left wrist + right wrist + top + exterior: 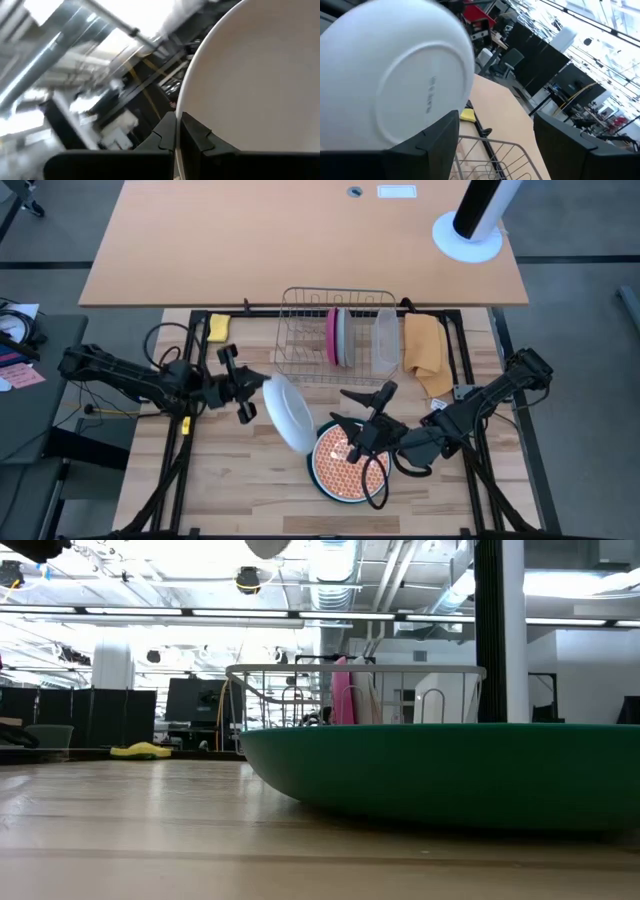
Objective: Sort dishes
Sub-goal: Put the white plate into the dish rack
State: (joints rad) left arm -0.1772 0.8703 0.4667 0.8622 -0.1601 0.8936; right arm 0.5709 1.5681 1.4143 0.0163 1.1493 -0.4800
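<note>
Left gripper (256, 393) clamps white plate (289, 413), airborne. Dish rack (310, 340) just beyond it; right gripper (362, 423) crowds its far side over orange-patterned plate (342, 465).

Overhead, table-level and both wrist views share the white plate (288, 412).

The dark green plate (322, 477) lies mostly hidden beneath the orange-patterned plate (342, 461).

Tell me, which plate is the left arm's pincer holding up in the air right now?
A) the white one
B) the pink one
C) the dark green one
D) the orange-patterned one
A: the left pincer is shut on the rim of the white plate, lifted and tilted, while the orange-patterned plate lies on the table and the pink plate stands in the rack.
</note>
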